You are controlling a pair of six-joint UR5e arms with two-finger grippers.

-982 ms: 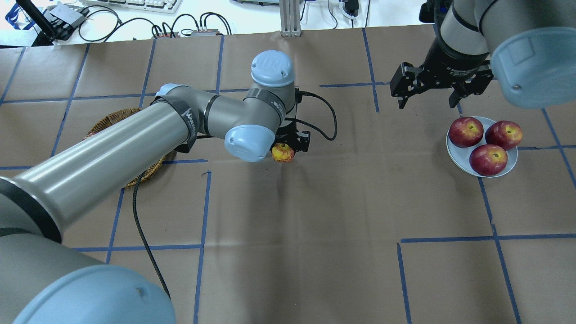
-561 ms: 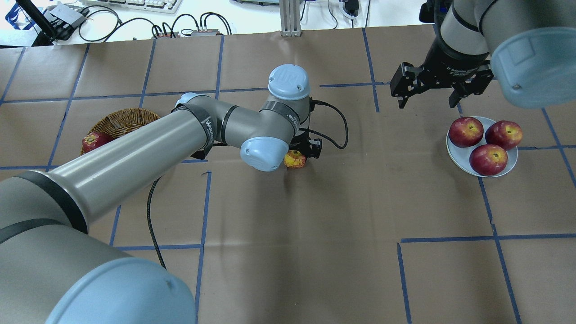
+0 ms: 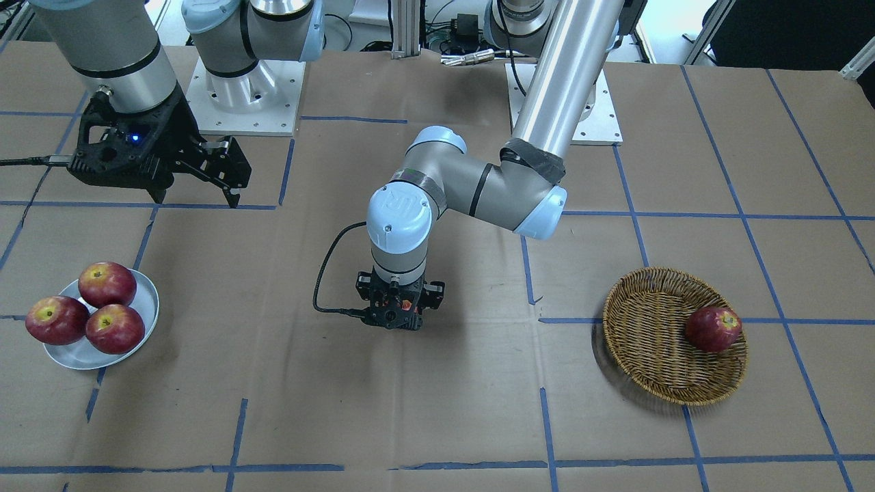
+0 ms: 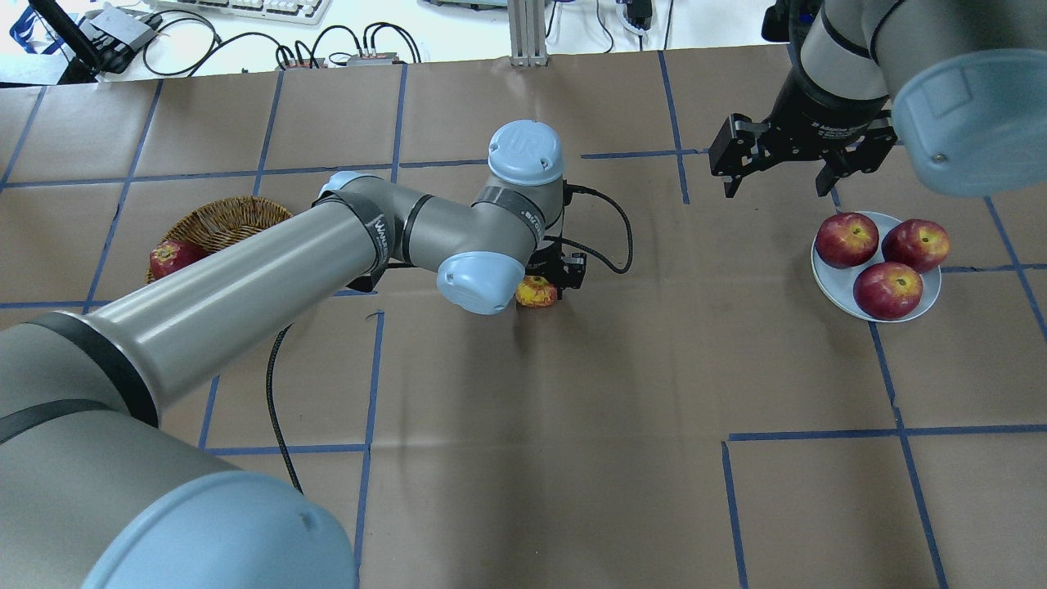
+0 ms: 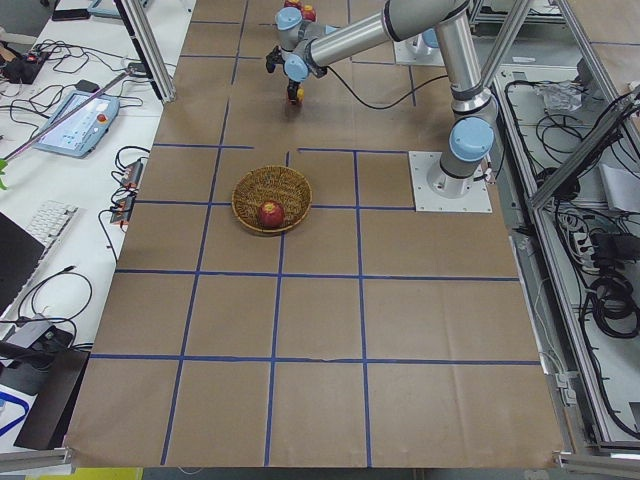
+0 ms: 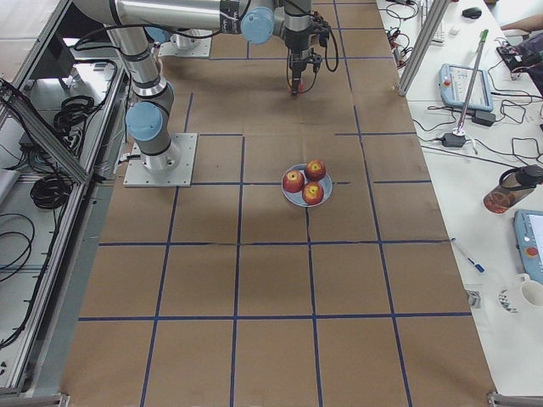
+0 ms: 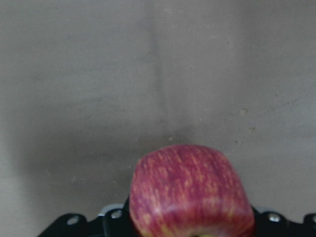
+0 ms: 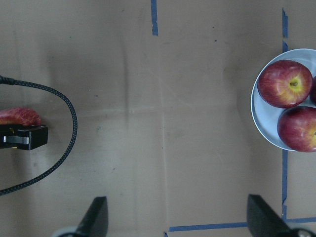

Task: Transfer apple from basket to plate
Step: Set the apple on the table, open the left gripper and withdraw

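Note:
My left gripper (image 4: 546, 284) is opening around the pinkish-red streaked apple (image 4: 536, 292) and sets it down on the middle of the table, between basket and plate. The apple fills the bottom of the left wrist view (image 7: 190, 192); in the front-facing view the gripper (image 3: 398, 313) hides most of it. The woven basket (image 4: 233, 221) lies at the left, partly under my left arm. The grey-blue plate (image 4: 833, 282) lies at the right. My right gripper (image 4: 775, 190) hangs open and empty just behind the plate; its fingers (image 8: 96, 219) frame bare paper.
One dark red apple (image 3: 713, 329) lies in the basket (image 3: 649, 342). Three dark red apples (image 4: 887, 289) sit on the plate (image 3: 82, 355) and cover most of it. A black cable (image 4: 601, 221) loops off the left wrist. Brown paper with blue tape lines covers the table.
My left arm has carried the apple a little to the right, away from the basket, then nearly stopped. The basket's dark apple has come into sight. The right arm has not moved.

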